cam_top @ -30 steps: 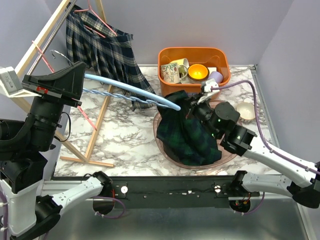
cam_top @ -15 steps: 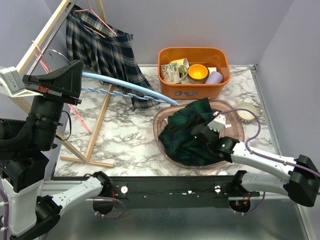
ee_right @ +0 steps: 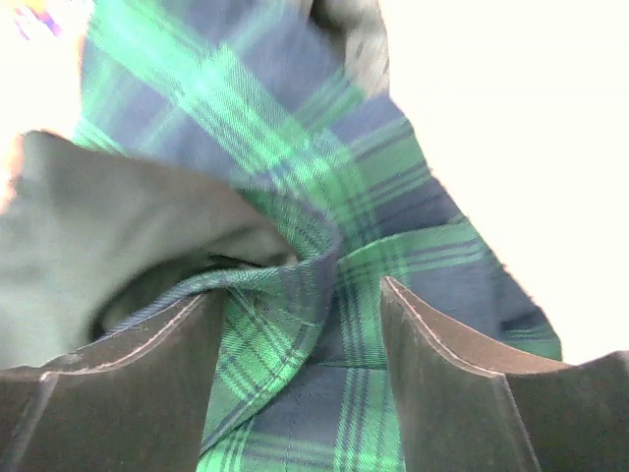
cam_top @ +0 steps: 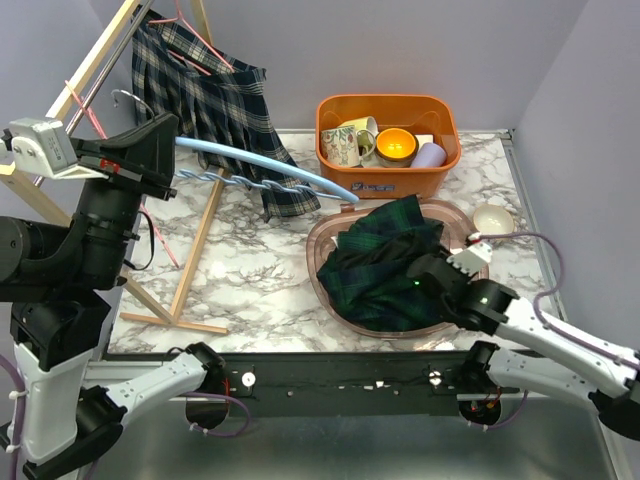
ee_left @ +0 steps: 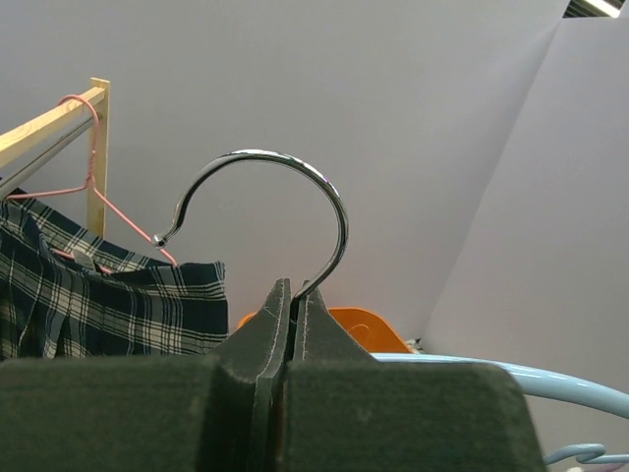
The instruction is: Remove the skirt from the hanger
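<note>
The left end effector (ee_left: 292,305) is clenching the hook (ee_left: 295,172), holding the bare blue hanger (cam_top: 270,165) above the worktop's (cam_top: 250,270) left side. The right end effector (ee_right: 302,295), jaws spread, is hovering over the skirt (cam_top: 385,265), which is lying bunched in the pink basin (cam_top: 325,240) toward the front-right edge, apparently already freed.

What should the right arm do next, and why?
Probably lift the right gripper clear of the green plaid skirt: its jaws stand open over the fabric, which lies heaped in the pink basin, off the blue hanger that the left gripper holds.
</note>
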`<action>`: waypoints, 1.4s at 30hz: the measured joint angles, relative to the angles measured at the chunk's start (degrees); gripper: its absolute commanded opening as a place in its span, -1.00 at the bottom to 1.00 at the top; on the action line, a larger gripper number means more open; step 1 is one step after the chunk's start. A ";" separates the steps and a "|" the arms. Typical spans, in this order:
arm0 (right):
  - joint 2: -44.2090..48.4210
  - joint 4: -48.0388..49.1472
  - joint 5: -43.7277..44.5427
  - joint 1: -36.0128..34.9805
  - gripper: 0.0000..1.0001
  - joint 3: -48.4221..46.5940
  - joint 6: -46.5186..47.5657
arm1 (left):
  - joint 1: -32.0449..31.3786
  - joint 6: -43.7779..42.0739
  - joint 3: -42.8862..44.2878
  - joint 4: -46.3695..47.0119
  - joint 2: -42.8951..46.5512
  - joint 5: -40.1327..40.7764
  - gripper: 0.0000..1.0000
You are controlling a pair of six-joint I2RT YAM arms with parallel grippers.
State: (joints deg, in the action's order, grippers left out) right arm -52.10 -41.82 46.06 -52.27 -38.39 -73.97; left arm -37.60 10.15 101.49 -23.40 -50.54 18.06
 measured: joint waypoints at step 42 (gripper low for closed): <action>3.67 26.10 -27.19 0.15 0.59 -12.55 39.71 | 0.00 -6.95 -4.55 -1.22 -4.66 -12.48 -1.00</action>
State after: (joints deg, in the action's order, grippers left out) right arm -48.42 -15.73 18.87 -52.12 -50.94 -34.26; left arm -37.60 3.20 96.95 -24.62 -55.20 5.58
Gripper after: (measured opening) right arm 0.712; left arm 0.014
